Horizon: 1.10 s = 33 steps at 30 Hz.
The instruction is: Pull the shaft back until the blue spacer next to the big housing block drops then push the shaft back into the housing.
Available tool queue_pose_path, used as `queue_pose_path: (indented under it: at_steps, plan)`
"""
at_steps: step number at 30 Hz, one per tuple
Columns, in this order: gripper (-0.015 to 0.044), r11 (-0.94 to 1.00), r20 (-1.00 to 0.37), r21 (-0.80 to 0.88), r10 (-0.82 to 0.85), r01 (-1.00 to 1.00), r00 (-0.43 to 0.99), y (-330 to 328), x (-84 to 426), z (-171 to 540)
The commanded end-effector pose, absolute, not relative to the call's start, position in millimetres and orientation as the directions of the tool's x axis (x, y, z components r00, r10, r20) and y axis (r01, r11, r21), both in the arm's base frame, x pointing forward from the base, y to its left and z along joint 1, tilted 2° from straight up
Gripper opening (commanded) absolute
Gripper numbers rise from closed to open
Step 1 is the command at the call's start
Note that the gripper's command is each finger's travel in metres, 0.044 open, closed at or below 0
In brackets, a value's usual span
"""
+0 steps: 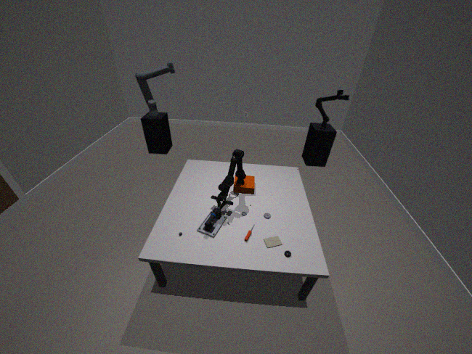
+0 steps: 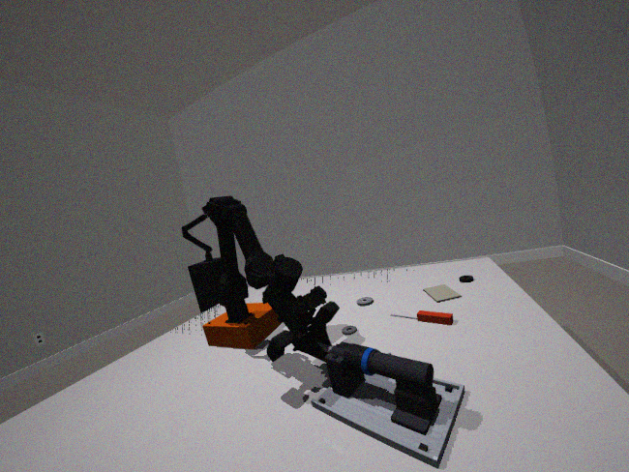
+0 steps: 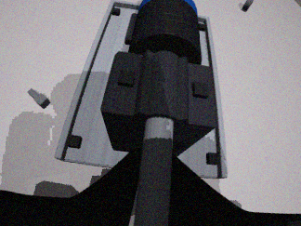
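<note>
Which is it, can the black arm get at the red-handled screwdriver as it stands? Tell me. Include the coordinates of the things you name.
Probably not right away: the black gripper [image 2: 325, 352] [image 3: 150, 153] is shut on the grey round shaft [image 3: 156, 180] and would likely need to let go first. The table around the screwdriver [image 1: 248, 234] [image 2: 434, 317] shows nothing blocking it.

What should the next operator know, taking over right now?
Gripper: shut on the shaft, at its free end outside the near support block.
Blue spacer: on the shaft line, between the support block and the black cylinder.
Done: shaft gripped.
Left: pull back until only the blue spacer drops, push the shaft fully in, let go.
</note>
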State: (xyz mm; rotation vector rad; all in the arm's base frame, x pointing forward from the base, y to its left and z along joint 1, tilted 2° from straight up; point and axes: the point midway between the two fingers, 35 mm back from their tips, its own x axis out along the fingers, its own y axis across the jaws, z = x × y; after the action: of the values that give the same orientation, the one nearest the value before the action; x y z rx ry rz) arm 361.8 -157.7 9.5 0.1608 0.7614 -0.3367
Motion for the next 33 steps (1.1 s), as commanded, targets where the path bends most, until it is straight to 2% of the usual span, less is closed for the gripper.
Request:
queue_pose_path:
  at_steps: [1, 33]
  plan:
    - [0.0000, 0.934, -0.700, 0.023, -0.239, 0.356, 0.673, -155.7, 357.7, 9.2]
    - [0.0000, 0.934, -0.701, 0.023, -0.238, 0.356, 0.672, -151.5, 346.5, 8.8]
